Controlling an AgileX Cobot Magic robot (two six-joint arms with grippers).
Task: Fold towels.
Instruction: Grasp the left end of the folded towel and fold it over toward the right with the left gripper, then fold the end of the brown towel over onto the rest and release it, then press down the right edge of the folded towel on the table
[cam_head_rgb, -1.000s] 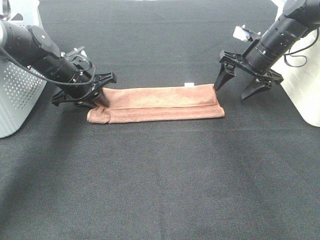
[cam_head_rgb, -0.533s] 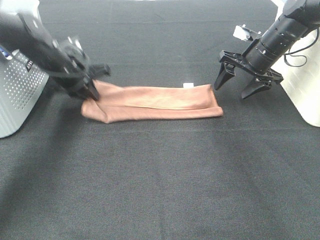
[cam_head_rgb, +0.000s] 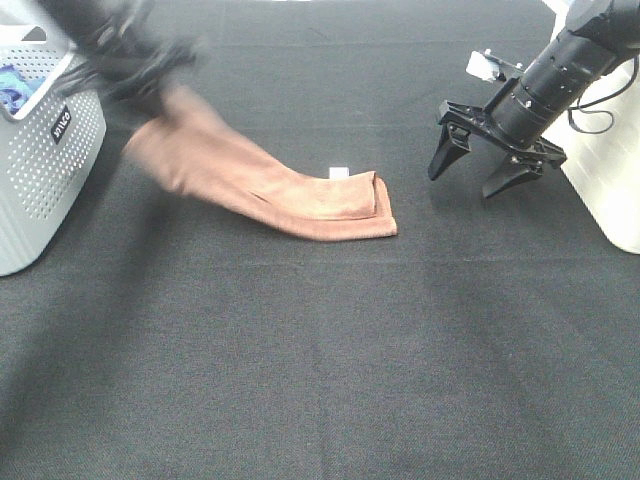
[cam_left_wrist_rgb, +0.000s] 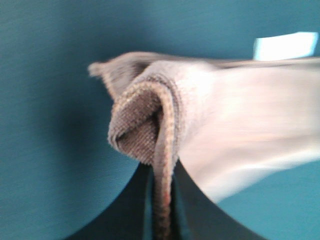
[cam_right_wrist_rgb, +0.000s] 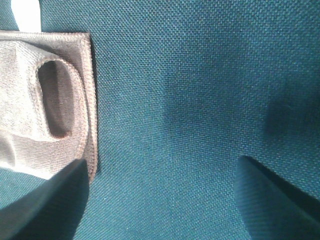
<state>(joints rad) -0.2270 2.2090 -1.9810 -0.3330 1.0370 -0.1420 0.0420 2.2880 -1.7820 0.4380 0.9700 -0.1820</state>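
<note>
Since the earlier frame, the left end of the towel (cam_head_rgb: 300, 195) has risen off the worktop (cam_head_rgb: 320, 380) and swung up and back toward the basket (cam_head_rgb: 40, 170). Its right end has slid leftward, away from the right gripper (cam_head_rgb: 460, 187).

The towel is a reddish-brown cloth folded into a long, narrow band with a stitched hem. It runs in a slope: the right end lies flat on the worktop near the middle, and the left end hangs in the air, blurred. A small white tag (cam_head_rgb: 338, 173) sticks out from the far edge near the resting end. In the right wrist view that end shows layered folds, one making an open loop.

The left gripper (cam_left_wrist_rgb: 161, 172) is clenched on the raised end, the hem pinched between its two dark fingers. The right gripper is released, jaws spread wide, hanging just above bare worktop to the right of the towel and apart from it.

Counted: one towel, one tag, two grippers and one white perforated basket at the left edge with something blue (cam_head_rgb: 12, 85) inside.
</note>
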